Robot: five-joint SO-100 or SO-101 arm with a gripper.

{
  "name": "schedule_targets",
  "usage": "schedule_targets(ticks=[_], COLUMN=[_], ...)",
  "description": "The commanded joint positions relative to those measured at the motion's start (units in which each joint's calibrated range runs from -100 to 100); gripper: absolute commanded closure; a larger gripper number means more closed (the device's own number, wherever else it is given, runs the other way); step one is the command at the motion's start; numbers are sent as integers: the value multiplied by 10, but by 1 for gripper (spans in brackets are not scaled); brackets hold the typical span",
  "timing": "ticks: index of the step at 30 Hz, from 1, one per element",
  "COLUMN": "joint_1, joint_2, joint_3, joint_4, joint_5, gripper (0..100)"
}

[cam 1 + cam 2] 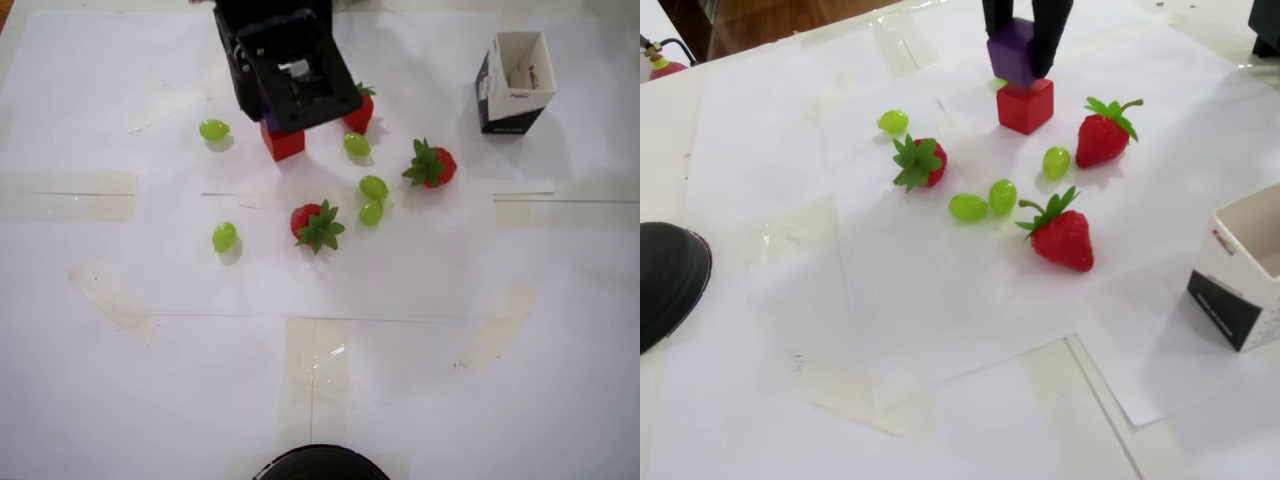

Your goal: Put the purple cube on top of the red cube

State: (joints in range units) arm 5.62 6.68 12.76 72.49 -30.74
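**A:** Fixed view gave us the clearest look: the fingers point(1025, 45) were clenched on the purple cube point(1011, 53), one dark finger on each side, and the cube sat tilted just above the red cube point(1025, 105). Did we have it lined up?

**B:** Not quite, we judged. The purple cube hung a little toward the left of that view and its lower corner seemed to touch or nearly touch the red top; we could not tell which. In the overhead view the arm hid almost all of it, with only a purple sliver point(271, 124) showing above the red cube point(283, 142).

**A:** So how should we have finished the step well?

**B:** We thought it best to level the purple cube first, centre it over the red face, then lower slowly until the faces met flat, and only then loosen the fingers. Letting go while tilted risked it sliding off.

**A:** Anything nearby to mind?

**B:** A strawberry point(1104, 133) and a grape point(1056, 161) lay near on the white surface point(940, 330), though apart from the stack.
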Motion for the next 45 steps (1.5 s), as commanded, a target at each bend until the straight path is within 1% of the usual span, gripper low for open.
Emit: schedule_targets(ticks=[1,13,17,21,26,29,35,39,43,45], joint_1=[8,2,-3,-10,-18,-30,-72,-86,-106,-117], joint_2=[-44,-44,-45,-47,-59,-82,-210,-360,-570,-659], joint_3=[12,45,45,45,41,41,48,109,274,361], joint_4=[-14,-37,-35,-33,-13,0,9,-33,-121,-173], joint_5=[-6,-13,-18,-29,-52,-66,-100,-127,-176,-187], gripper=[87,79,73,64,61,61,59,59,62,64])
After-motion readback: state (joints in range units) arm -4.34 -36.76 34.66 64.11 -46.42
